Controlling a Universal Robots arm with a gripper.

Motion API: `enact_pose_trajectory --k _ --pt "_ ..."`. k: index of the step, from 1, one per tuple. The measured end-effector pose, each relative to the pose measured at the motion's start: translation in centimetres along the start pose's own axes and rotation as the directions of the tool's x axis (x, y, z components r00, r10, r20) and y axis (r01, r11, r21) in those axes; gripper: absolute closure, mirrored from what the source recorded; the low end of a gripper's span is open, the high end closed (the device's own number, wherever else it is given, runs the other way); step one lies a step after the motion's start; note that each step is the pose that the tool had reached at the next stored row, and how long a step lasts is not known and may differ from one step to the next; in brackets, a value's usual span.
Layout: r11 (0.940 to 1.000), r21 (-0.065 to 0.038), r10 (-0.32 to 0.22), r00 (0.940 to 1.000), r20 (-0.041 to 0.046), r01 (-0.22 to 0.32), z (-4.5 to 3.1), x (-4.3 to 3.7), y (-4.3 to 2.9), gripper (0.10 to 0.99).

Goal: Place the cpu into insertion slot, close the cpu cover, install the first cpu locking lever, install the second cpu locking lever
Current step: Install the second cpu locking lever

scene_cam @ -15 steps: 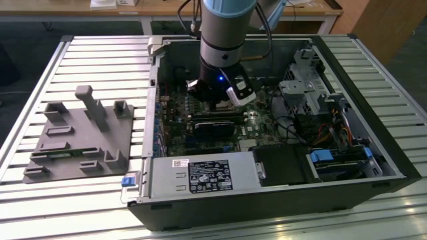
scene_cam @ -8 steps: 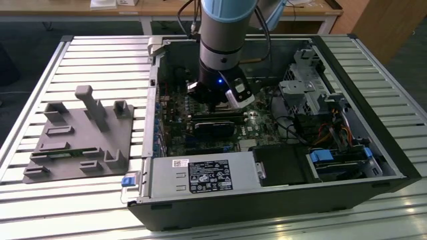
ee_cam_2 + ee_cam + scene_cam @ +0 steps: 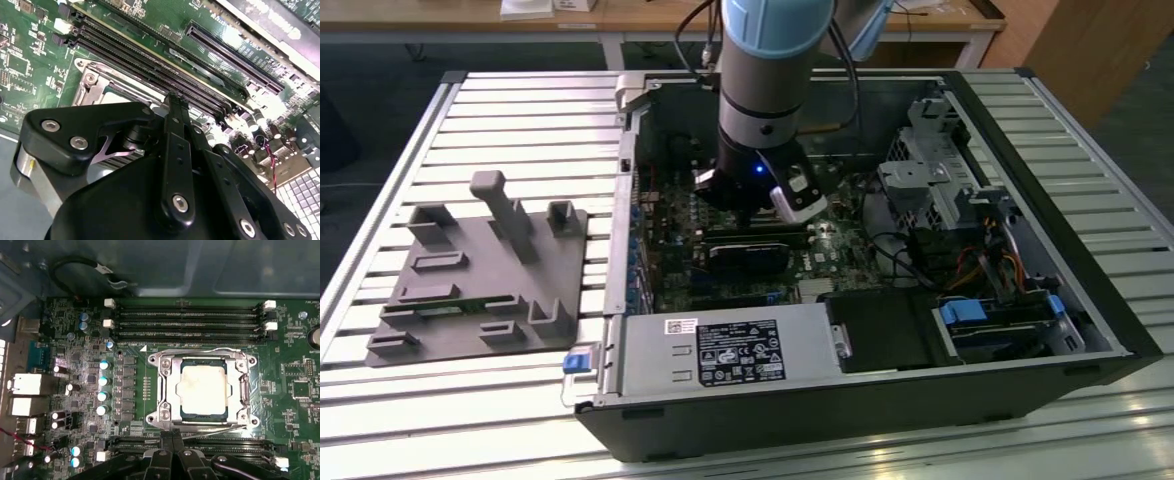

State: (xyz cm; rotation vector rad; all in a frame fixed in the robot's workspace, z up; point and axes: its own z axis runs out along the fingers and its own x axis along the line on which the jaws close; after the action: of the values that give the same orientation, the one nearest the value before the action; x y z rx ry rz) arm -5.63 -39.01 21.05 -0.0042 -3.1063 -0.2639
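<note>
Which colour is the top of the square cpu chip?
Pale silver-grey with slight cream staining, on the flat square metal cpu; it shows best in the first wrist view.

The black gripper body hides most of the cpu cover in the second wrist view.

In the first wrist view the gripper hangs over the green motherboard, its black fingers pressed together just short of the socket. The cpu lies straight ahead of the fingertips, its pale top framed by the cover, which lies flat around it (screws at all four corners). A thin lever runs along the cover's near edge, beside the fingertips. Beyond the cpu lie long memory slots.
</note>
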Motion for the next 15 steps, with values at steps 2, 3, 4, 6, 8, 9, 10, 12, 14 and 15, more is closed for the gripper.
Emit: enact_pose_trajectory --k 2,3,4,6,8,9,10,12,14,15 --pt "0.9998 -0.018 0.000 1.0000 0.0002 0.000 -0.03 0.03 -0.23 0.973" --pt "0.9997 -0.025 -0.001 1.0000 0.0000 0.001 -0.06 0.05 -0.40 0.973" --pt "0.9996 -0.028 -0.001 1.0000 0.0000 0.001 -0.09 0.08 -0.59 0.973" --pt "0.9995 -0.032 -0.001 1.0000 0.0001 0.001 -0.14 0.22 -0.98 0.973" --pt "0.9993 -0.038 -0.001 1.0000 0.0001 0.001 -0.16 0.53 -1.21 0.973" --pt "0.9992 -0.041 -0.001 1.0000 0.0001 0.001 -0.14 0.64 -1.27 0.973" --pt "0.9991 -0.043 -0.001 1.0000 -0.0001 0.001 -0.09 0.75 -1.29 0.973" --pt "0.9989 -0.047 -0.001 1.0000 0.0000 0.001 0.08 0.85 -1.31 0.973" --pt "0.9987 -0.050 -0.001 1.0000 0.0000 0.001 0.28 1.04 -1.35 0.973" --pt "0.9986 -0.053 -0.001 1.0000 0.0000 0.001 0.38 1.11 -1.37 0.973"
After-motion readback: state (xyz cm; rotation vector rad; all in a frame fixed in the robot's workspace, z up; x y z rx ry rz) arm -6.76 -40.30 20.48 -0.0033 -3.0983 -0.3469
